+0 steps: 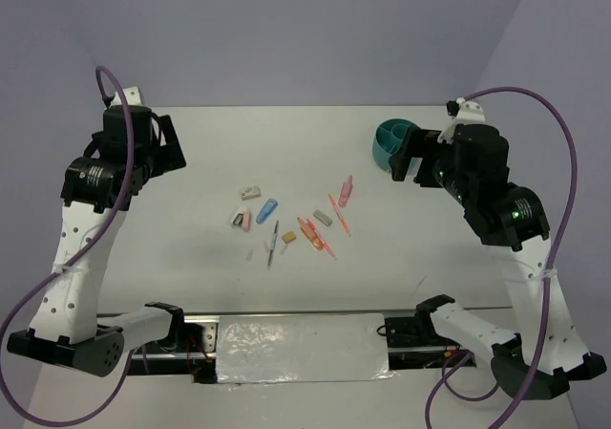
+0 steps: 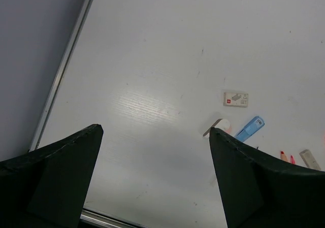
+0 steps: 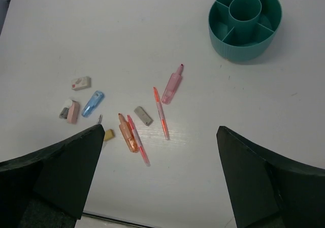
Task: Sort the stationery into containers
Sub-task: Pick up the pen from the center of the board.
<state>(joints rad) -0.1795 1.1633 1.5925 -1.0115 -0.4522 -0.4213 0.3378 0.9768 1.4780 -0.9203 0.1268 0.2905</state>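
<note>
The stationery lies scattered mid-table: a pink marker (image 3: 172, 86), a thin pink pen (image 3: 161, 114), an orange marker (image 3: 127, 134), a grey eraser (image 3: 143, 115), a tan block (image 3: 108, 134), a blue piece (image 3: 93, 103), a pink block (image 3: 73, 111) and a white eraser (image 3: 81, 83). A thin dark pen (image 1: 273, 245) lies among them. The round teal container (image 3: 238, 47) stands at the far right with nothing in its compartments. My left gripper (image 2: 155, 129) hangs open over bare table left of the cluster. My right gripper (image 3: 160, 129) is open, raised beside the container (image 1: 382, 147).
The table's left edge (image 2: 61, 70) runs close to the left gripper. Both arms (image 1: 86, 219) rise from the near edge, with purple cables looping at each side. A foil-covered strip (image 1: 301, 348) lies between the bases.
</note>
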